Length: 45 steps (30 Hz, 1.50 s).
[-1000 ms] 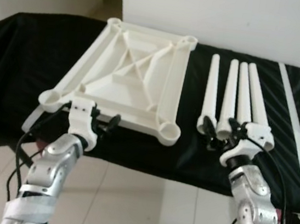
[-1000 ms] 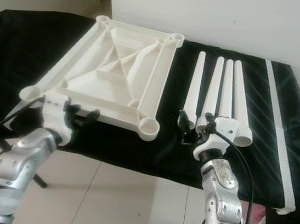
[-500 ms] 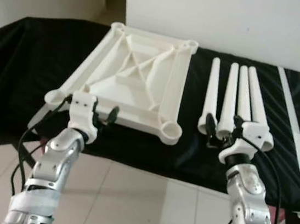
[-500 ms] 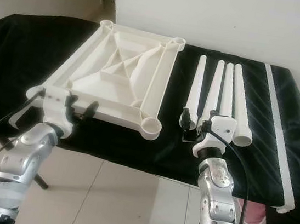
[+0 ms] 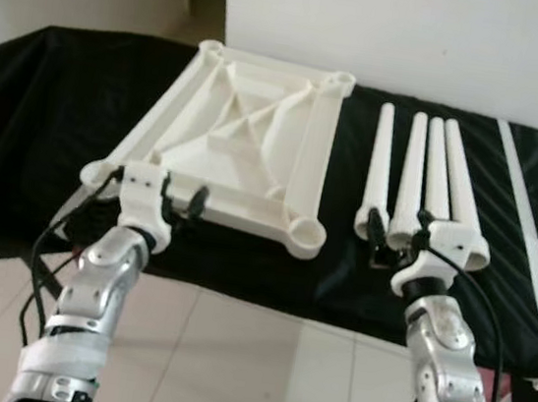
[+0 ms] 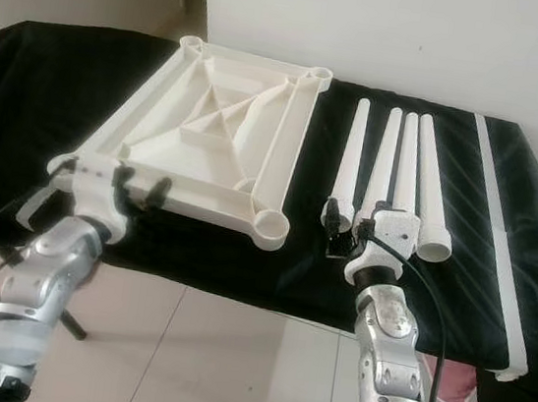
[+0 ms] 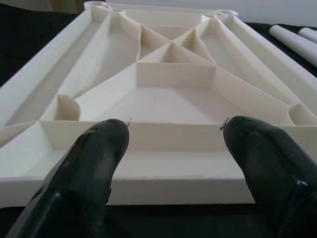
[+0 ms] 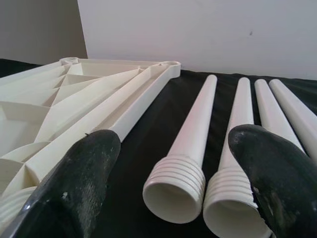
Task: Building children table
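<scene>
A white plastic tabletop (image 5: 247, 139) lies upside down, ribs up, on the left of a black-draped table. To its right several white tapered legs (image 5: 422, 172) lie side by side, threaded ends towards me. My left gripper (image 5: 181, 203) is open just short of the tabletop's near edge (image 7: 173, 173), roughly level with it, its fingers (image 7: 94, 158) empty. My right gripper (image 5: 398, 232) is open in front of the threaded ends (image 8: 176, 191) of the two leftmost legs. It holds nothing.
The black cloth (image 5: 43, 112) hangs over the table's front edge down to a pale tiled floor (image 5: 248, 357). A long white strip (image 5: 531, 245) lies along the table's right side. A white wall (image 5: 420, 33) stands right behind the table.
The view has shifted a little. Both grippers have edged forward, the left one up to the tabletop's near edge. Both stay open, and the parts have not moved.
</scene>
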Motion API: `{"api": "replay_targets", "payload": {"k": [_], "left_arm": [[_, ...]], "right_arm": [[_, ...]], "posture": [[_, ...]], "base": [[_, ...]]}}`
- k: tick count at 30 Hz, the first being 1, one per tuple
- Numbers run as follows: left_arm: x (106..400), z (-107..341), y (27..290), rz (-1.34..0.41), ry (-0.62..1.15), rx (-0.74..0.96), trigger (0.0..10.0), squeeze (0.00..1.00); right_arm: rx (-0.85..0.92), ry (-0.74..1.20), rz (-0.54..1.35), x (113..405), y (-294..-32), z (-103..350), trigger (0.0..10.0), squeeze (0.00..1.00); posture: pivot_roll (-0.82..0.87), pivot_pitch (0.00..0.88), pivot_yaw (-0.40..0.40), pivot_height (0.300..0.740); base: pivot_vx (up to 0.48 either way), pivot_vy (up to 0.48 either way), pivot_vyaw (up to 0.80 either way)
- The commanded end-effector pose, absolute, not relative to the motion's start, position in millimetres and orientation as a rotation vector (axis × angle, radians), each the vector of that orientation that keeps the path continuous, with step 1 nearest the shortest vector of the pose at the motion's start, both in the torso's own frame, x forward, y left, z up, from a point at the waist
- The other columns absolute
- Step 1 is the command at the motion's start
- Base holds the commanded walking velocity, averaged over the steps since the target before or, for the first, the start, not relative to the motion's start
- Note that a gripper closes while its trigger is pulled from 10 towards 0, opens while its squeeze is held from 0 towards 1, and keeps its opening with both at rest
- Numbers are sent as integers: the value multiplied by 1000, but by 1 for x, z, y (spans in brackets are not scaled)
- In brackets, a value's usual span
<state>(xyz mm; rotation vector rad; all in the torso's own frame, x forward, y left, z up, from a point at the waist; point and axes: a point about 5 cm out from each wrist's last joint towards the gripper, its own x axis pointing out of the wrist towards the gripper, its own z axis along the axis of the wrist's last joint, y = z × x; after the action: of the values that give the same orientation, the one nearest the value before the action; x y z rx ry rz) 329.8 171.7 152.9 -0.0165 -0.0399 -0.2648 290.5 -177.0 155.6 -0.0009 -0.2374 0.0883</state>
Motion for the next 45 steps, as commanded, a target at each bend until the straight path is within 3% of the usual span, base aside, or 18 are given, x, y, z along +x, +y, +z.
{"api": "replay_targets", "payload": {"k": [1,10,32,45], "left_arm": [[331,148,178,-194,-22,-16,10000,0],[333,145,176,-199,-7,-20,10000,0],[336,148,172,-223,-29,-20,10000,0],[337,151,166,-245,-46,33,10000,0]], "right_arm": [[-35,-238,87,290,-178,155,10000,0],[-73,-238,90,288,-181,154,10000,0],[-63,-258,74,290,-183,158,10000,0],[-56,-258,48,291,-190,158,10000,0]], "posture": [[8,38,-28,740],[-2,39,-22,740],[-6,29,-22,740],[-11,8,-18,740]], "base": [[0,0,0],[0,113,0],[0,329,0],[0,0,0]]}}
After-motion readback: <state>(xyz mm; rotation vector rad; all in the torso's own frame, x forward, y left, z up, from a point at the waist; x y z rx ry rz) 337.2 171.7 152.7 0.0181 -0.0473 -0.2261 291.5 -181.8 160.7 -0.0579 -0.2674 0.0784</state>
